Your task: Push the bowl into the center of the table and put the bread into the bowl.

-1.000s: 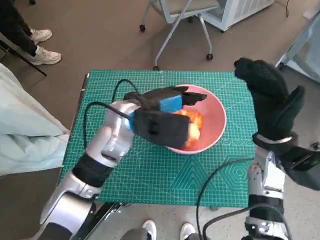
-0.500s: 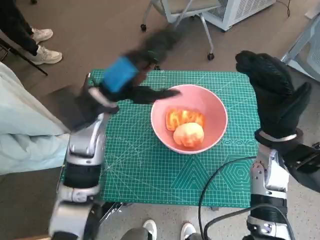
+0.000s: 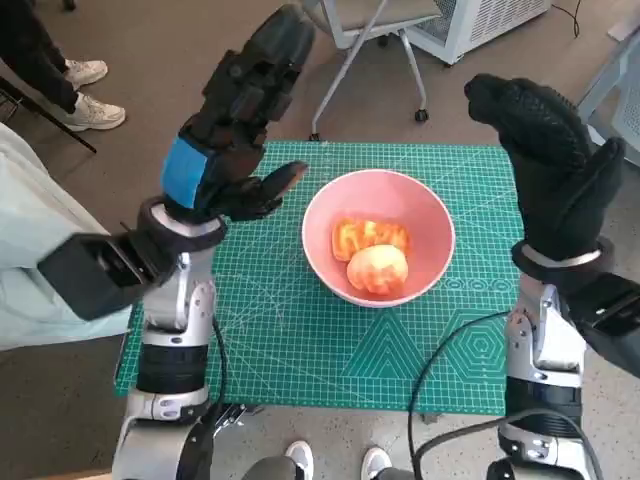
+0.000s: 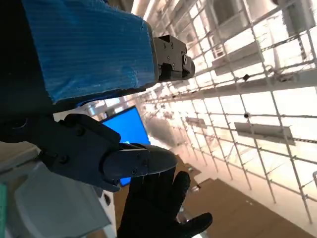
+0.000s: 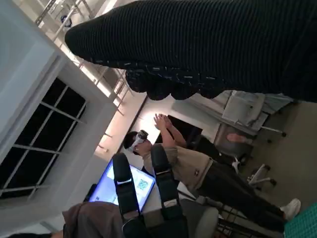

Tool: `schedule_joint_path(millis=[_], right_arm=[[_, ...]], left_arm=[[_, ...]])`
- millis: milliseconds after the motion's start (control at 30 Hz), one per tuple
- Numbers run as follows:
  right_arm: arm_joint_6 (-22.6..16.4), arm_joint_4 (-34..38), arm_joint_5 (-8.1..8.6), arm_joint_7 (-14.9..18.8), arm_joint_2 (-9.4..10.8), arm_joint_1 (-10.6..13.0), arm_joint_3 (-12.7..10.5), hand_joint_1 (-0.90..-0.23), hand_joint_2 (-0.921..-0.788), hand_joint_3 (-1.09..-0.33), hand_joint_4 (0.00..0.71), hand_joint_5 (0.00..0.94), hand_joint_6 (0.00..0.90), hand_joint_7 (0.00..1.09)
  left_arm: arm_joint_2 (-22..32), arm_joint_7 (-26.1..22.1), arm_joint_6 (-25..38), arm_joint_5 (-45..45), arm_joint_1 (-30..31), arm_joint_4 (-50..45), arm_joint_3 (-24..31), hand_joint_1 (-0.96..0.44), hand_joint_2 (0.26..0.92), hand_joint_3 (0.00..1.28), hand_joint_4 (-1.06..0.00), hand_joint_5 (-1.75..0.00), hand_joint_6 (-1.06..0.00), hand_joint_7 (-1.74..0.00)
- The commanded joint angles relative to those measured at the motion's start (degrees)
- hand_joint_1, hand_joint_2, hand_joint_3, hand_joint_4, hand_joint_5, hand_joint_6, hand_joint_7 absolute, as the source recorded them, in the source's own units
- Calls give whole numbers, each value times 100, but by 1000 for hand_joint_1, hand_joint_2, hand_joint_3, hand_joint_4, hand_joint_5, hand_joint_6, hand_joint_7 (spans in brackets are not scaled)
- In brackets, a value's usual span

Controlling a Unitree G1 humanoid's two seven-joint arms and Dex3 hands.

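Note:
A pink bowl stands near the middle of the green cutting mat. Two pieces of bread lie in it: an orange-glazed one and a pale round one. My left hand, with blue tape on its back, is raised high above the mat's left side with fingers extended and nothing in it. My gloved right hand is raised over the mat's right edge, fingers spread and empty. The left wrist view shows my left hand against a ceiling, with the right glove beyond.
A wheeled chair stands past the table's far edge. A person's shoes and a pale cloth are at the left. A black cable loops over the mat's near right. A person with raised hands shows in the right wrist view.
My left hand has lifted out of the bowl, swung left and risen high, leaving the pale bread in the bowl. The right hand has barely moved.

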Motion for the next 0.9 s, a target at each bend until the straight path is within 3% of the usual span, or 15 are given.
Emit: schedule_joint_path(millis=[33,467,900], right_arm=[[71,17,-109,-32,-61,11,70,-661,-921,-659,201,6,187,362],[145,-23,-100,-78,-101,73,116,-680,-921,-663,197,2,181,353],[332,-287,-114,-198,-125,203,128,-684,-921,-661,197,2,181,354]], left_arm=[[-31,103,-266,97,50,115,-72,-662,921,536,-61,-1,0,-369],[9,77,-215,88,115,99,-254,-657,921,561,-49,-1,1,-315],[19,40,-566,184,109,268,-351,-645,921,625,-31,0,1,-261]])
